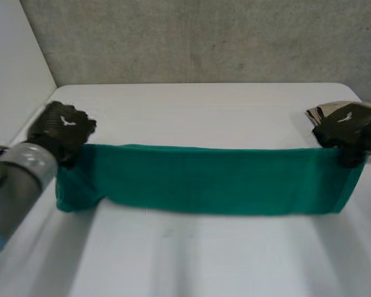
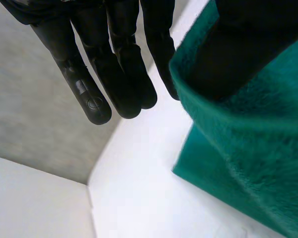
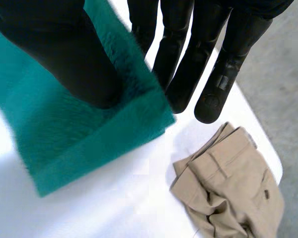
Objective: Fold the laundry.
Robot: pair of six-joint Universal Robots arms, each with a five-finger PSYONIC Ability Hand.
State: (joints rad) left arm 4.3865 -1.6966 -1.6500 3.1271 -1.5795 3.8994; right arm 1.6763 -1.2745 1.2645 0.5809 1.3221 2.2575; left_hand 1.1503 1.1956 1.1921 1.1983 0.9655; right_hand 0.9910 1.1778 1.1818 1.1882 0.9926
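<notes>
Green terry is stretched in a long band across the white table (image 1: 191, 260). This is the green towel (image 1: 210, 179), and it looks already doubled lengthwise, with its lower edge at or just above the tabletop.

The left hand (image 1: 63, 129) has the towel's 9 o'clock end. In its wrist view the thumb (image 2: 238, 44) presses into the top hem, and the straight fingers (image 2: 124, 74) reach down behind it, so the cloth is nipped between them rather than wrapped.

The right hand (image 1: 346, 127) holds the 3 o'clock end in the same way, with its thumb (image 3: 64, 49) on the near face of the corner and its fingers (image 3: 223, 64) straight at the back.

A crumpled pair of beige trousers (image 3: 228, 183) lies at the table's 2 o'clock corner, just beyond the right hand's fingertips.

The main risk is probably the shallow hold. Each pinch sits close to the hem, so a hard pull outward could drag a corner free and let that end sag and unfold. If one hand travels ahead of the other, the band would skew. The right hand could also snag the trousers if it swings toward 2 o'clock.
</notes>
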